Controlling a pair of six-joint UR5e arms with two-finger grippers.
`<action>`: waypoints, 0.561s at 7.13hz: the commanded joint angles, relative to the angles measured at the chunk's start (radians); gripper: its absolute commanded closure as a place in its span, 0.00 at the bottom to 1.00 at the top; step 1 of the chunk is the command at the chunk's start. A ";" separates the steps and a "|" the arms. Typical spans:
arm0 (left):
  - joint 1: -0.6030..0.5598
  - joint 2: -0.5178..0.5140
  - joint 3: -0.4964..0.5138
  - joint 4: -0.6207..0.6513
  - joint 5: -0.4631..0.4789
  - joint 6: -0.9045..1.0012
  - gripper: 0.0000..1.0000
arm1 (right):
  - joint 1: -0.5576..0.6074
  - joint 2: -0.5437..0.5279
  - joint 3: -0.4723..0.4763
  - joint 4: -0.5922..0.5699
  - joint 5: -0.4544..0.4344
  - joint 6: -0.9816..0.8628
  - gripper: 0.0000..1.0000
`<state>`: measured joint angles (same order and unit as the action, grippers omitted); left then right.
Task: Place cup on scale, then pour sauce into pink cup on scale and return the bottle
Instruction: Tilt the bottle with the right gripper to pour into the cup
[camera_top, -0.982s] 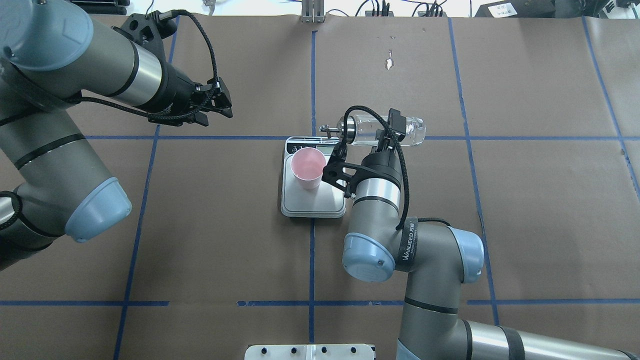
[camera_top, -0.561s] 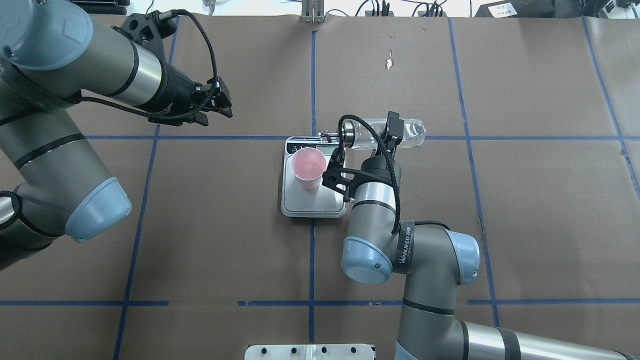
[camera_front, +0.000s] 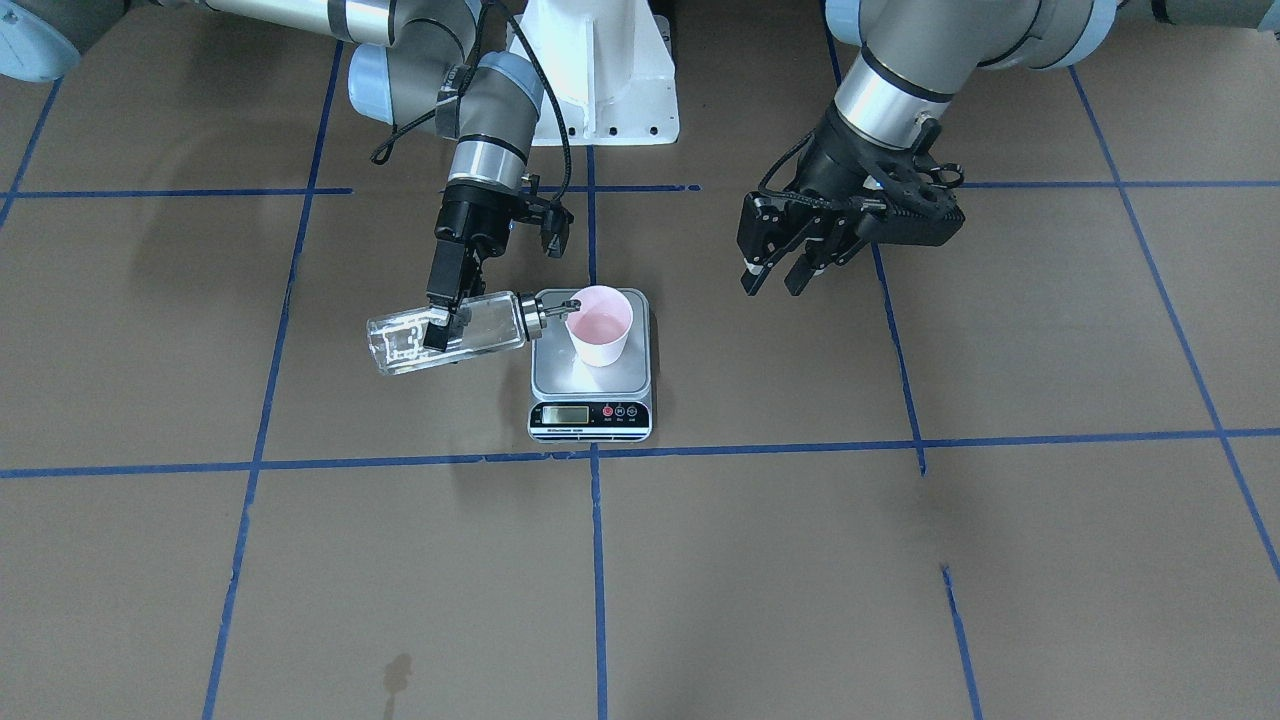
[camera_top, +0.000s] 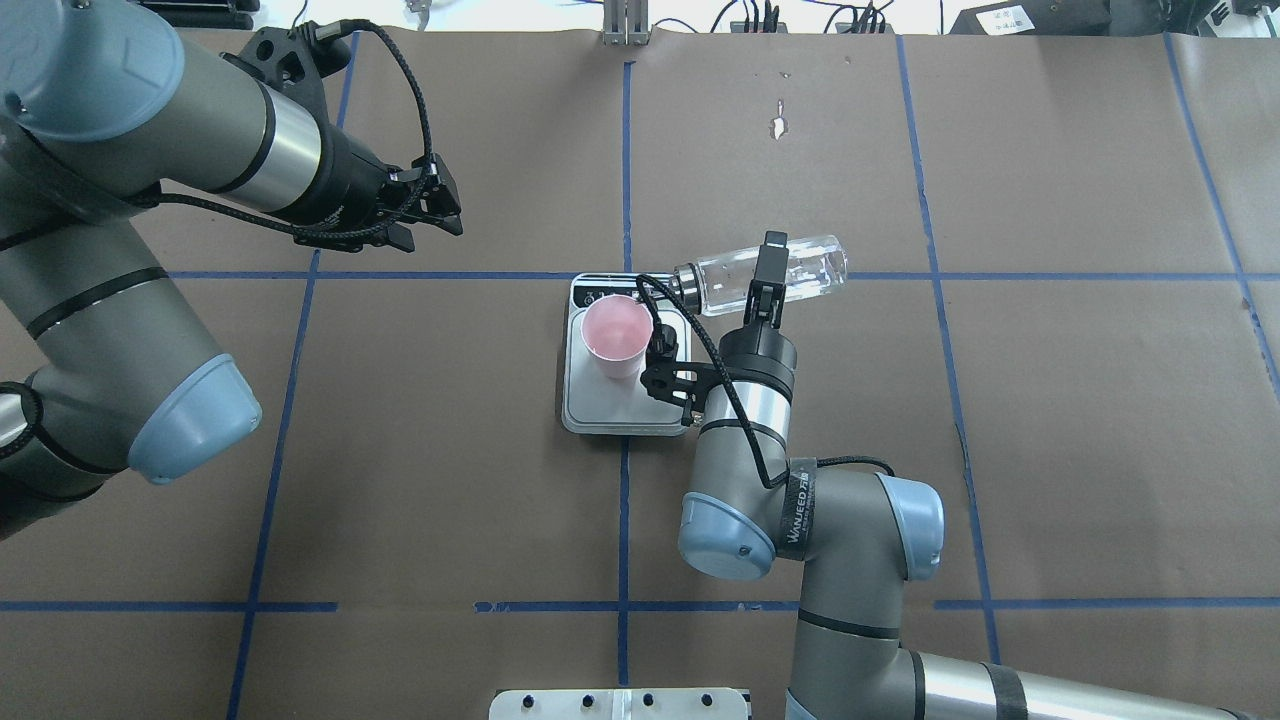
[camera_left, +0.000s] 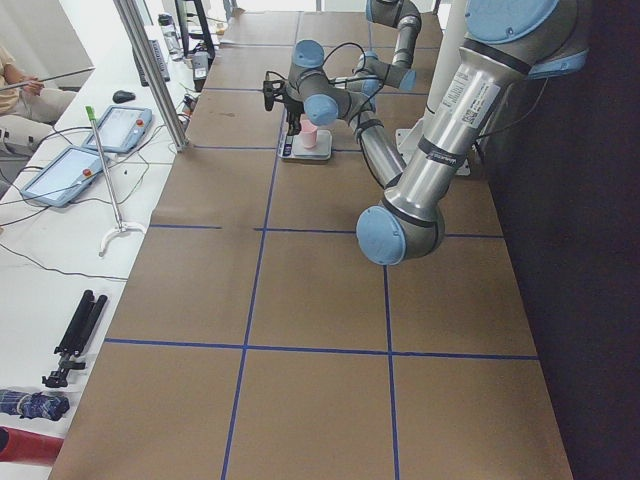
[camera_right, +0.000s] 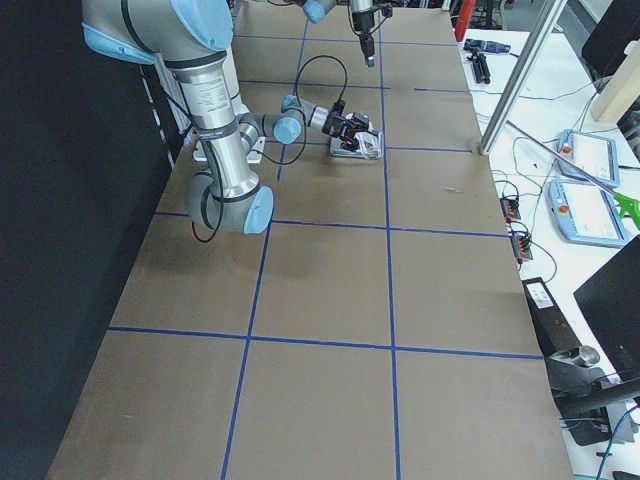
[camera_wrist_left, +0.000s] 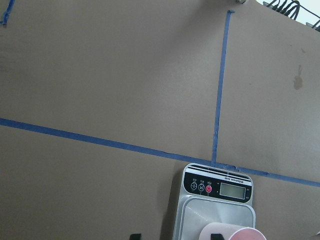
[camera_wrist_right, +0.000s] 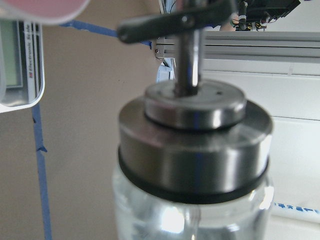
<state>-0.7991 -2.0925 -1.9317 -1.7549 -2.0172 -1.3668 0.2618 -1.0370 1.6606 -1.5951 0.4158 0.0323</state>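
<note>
The pale pink cup (camera_front: 600, 325) stands upright on the silver scale (camera_front: 590, 385), toward its back. My right gripper (camera_front: 437, 325) is shut on the clear glass bottle (camera_front: 470, 335) and holds it almost level, slightly spout-down. The metal spout (camera_front: 550, 310) reaches the cup's rim. Clear liquid shows inside the bottle. In the overhead view the bottle (camera_top: 810, 268) lies to the right of the cup (camera_top: 617, 330) and the scale (camera_top: 600, 405). The right wrist view shows the metal cap (camera_wrist_right: 195, 145) close up. My left gripper (camera_front: 770, 288) is open and empty, hovering well away from the scale.
The brown table cover is crossed by blue tape lines (camera_top: 622, 150). The white robot base (camera_front: 600, 80) stands behind the scale. A white plate (camera_top: 620, 705) sits at the far edge. The left wrist view shows the scale's display (camera_wrist_left: 232, 190).
My right wrist has turned, tipping the bottle from level to spout-down and bringing the spout to the cup's rim. The left arm has not moved.
</note>
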 joint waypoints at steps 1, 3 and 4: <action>0.000 0.002 -0.001 0.000 0.000 0.000 0.44 | 0.001 0.000 -0.005 0.003 -0.014 -0.061 1.00; 0.000 0.003 -0.001 0.000 0.000 0.000 0.44 | -0.001 0.002 -0.005 0.003 -0.020 -0.100 1.00; 0.000 0.003 -0.001 0.000 0.000 0.000 0.44 | 0.000 0.002 -0.005 0.003 -0.034 -0.136 1.00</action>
<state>-0.7992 -2.0896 -1.9328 -1.7549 -2.0172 -1.3668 0.2618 -1.0360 1.6552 -1.5924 0.3945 -0.0636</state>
